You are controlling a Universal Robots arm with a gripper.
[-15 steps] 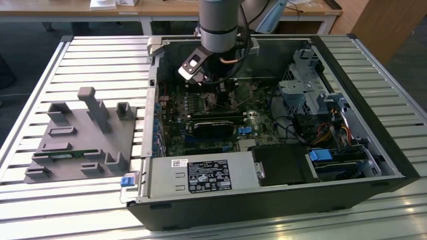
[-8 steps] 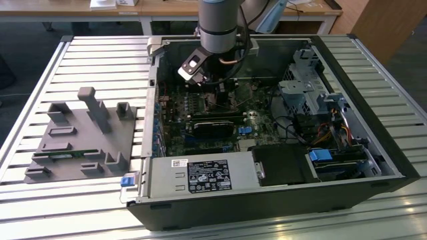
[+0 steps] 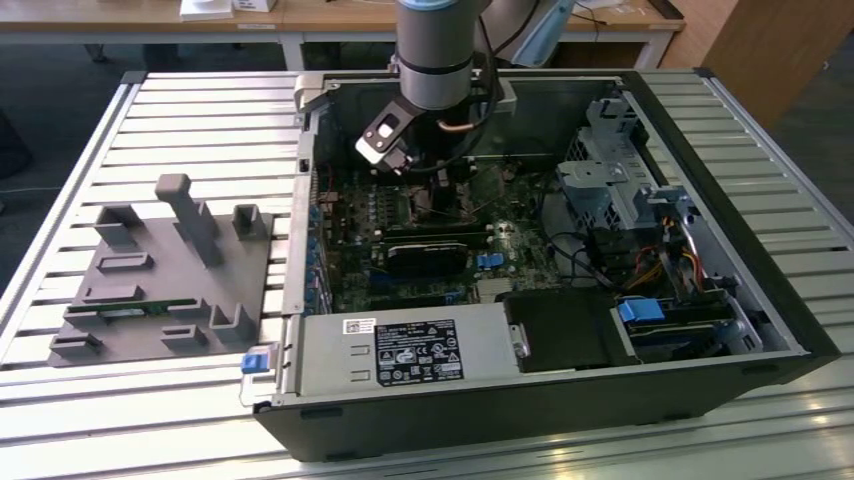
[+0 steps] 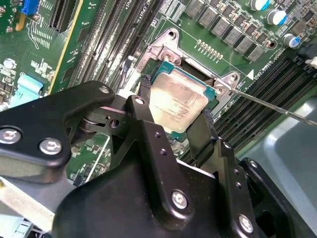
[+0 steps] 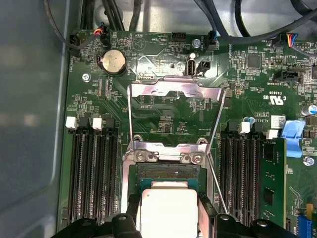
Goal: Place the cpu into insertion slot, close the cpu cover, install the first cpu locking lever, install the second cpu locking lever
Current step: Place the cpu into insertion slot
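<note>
The claw (image 4: 176, 108) is clamped on the cpu (image 4: 178, 99) by two opposite edges, right over the insertion slot (image 5: 168, 172), with the cpu cover (image 5: 176, 89) flipped open. If the chip's slightly rotated or tilted, I'd expect it to snag the slot rim instead of seating.

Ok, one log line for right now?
gripper: jaws shut on cpu | cpu: at insertion slot, seating unconfirmed | cpu cover: open

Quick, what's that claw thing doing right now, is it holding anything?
The gripper: closed on the cpu, gripping two opposite edges, right at the insertion slot.
</note>
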